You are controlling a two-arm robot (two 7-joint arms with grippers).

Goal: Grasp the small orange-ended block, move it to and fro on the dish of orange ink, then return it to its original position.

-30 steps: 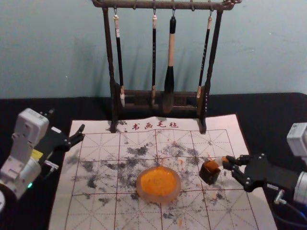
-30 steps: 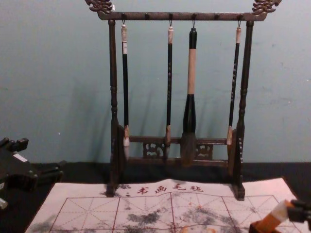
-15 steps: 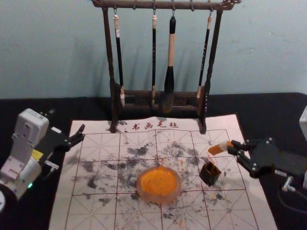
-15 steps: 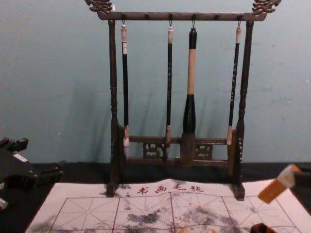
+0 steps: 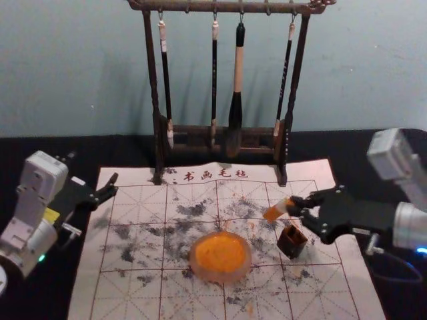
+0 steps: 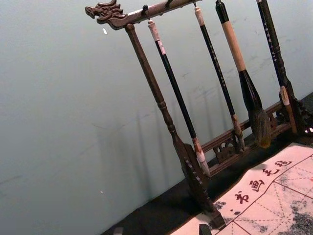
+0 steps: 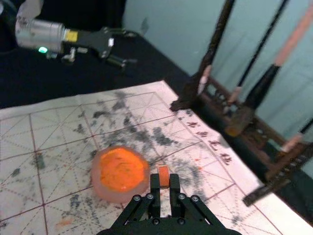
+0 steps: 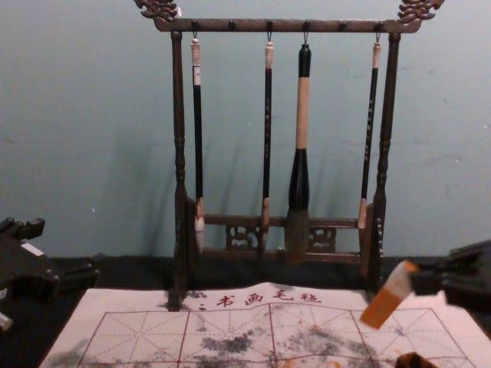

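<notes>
Block (image 5: 274, 212) clenched in right gripper (image 5: 293, 205), tilted above mat (image 5: 320, 293), apart from box (image 5: 291, 243) and dish (image 5: 220, 273) rims; left gripper (image 5: 115, 185), released, by mat's left edge.

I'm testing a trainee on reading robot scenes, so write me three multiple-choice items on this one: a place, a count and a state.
1. Where is the orange-ended block?
A) Inside the dark box
B) In the right gripper
C) On the ink dish

2. How many brushes hang from the rack?
A) Two
B) Six
C) Four

3. How are the left gripper's fingers?
A) Apart
B) Shut on a brush
C) Pinching the dish

1 B: the right wrist view shows it between the fingertips.
2 C: the chest view shows three slim, one thick.
3 A: the head view shows a gap between them.
</notes>
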